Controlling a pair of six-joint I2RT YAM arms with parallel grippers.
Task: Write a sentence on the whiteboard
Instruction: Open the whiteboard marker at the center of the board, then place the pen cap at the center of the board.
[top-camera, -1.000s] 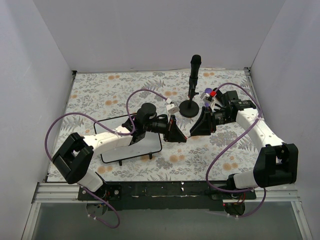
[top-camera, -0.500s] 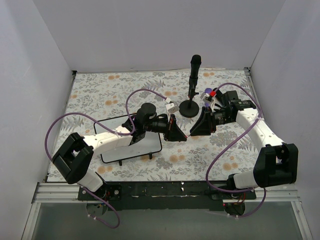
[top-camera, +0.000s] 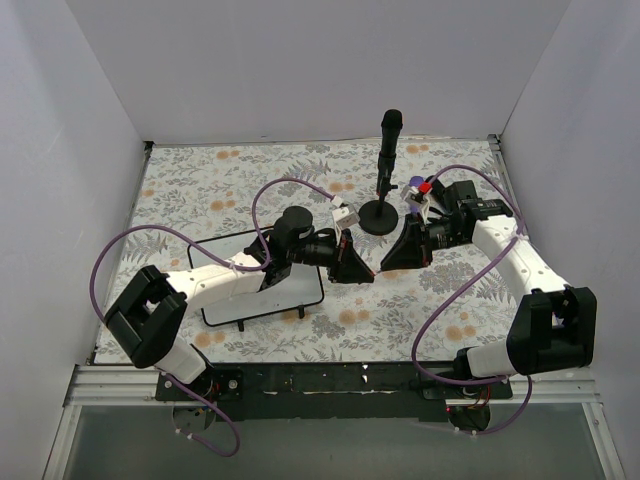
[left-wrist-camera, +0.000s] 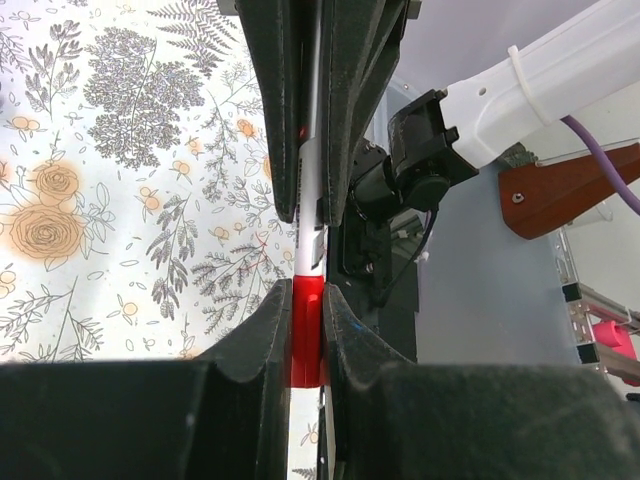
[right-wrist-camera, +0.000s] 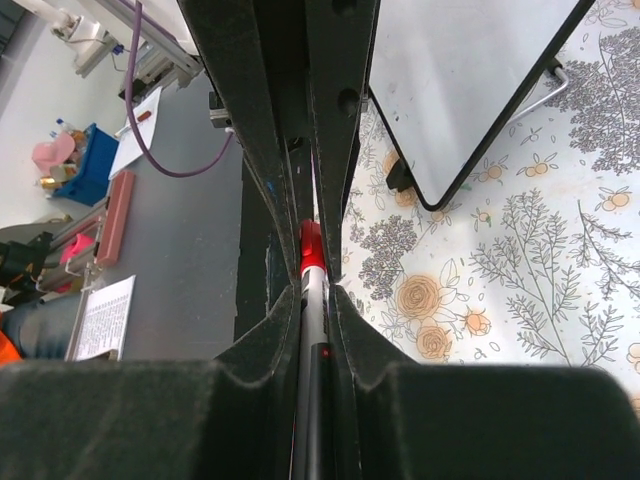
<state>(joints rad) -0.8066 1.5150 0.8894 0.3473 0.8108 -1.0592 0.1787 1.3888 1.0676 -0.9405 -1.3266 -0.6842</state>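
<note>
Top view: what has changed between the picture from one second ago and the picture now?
The right hand shut on the barrel of the marker. The left hand stayed shut on the marker's red cap. Both arms otherwise kept their pose, and the whiteboard did not move.

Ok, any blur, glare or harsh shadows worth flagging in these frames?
Top external: even light, sharp, soft shadows only. Left wrist: near fingers dark and soft, marker crisp. Right wrist: whiteboard flat grey, no glare.
</note>
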